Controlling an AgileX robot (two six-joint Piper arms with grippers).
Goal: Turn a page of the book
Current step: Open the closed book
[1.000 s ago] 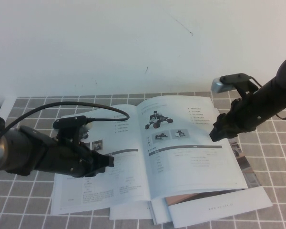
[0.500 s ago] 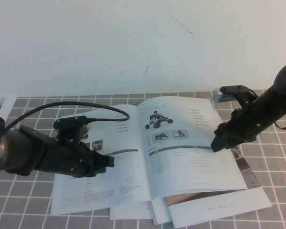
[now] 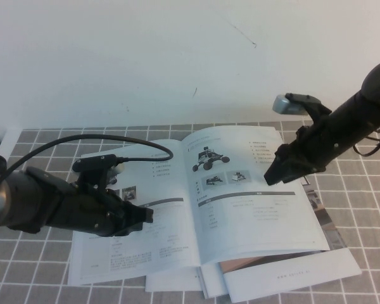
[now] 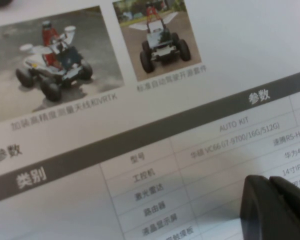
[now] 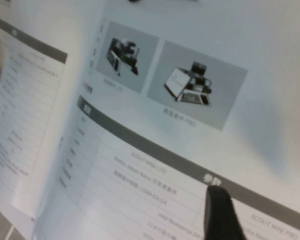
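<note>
The book (image 3: 177, 240) lies open on the checked mat. Its right-hand page (image 3: 253, 209) shows a black wheeled vehicle, two small photos, a grey bar and fine text. My right gripper (image 3: 271, 176) hovers over this page near the grey bar, fingers apart. In the right wrist view one dark finger (image 5: 220, 215) sits just over the grey bar on the page (image 5: 155, 85). My left gripper (image 3: 144, 215) is shut and rests on the left-hand page. In the left wrist view its fingertips (image 4: 275, 210) press on the table of text below two vehicle photos.
Other brochures (image 3: 291, 273) stick out from under the book at the front and right. The grey tiled mat (image 3: 361, 215) covers the table. A black cable (image 3: 82, 140) arcs over the left arm. A white wall stands behind.
My right gripper has moved left and slightly up, from the page's right edge to over the page. The left arm and the book have not moved.
</note>
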